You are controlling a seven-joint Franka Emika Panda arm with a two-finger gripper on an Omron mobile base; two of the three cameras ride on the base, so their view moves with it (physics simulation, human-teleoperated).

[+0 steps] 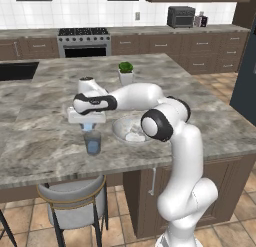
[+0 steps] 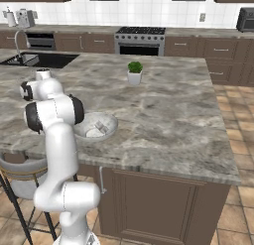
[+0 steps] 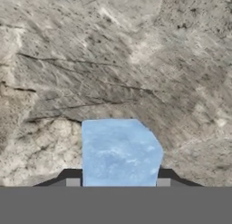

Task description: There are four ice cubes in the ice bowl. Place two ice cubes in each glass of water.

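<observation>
Blue ice cube point(image 3: 118, 153) sits pinched between the two tips of the pincer point(image 1: 88, 125), which is partly closed on it. Near the pincer stands the glass of water point(image 1: 92, 142). If the pincer is a bit off to one side when it lets go, the cube could hit the rim and slide away. Beside the pincer is the ice bowl point(image 1: 122, 129).

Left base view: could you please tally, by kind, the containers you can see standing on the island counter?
Glass of water: 1
Ice bowl: 1
Plant pot: 1
Total: 3 (the arm covers part of the counter)
</observation>
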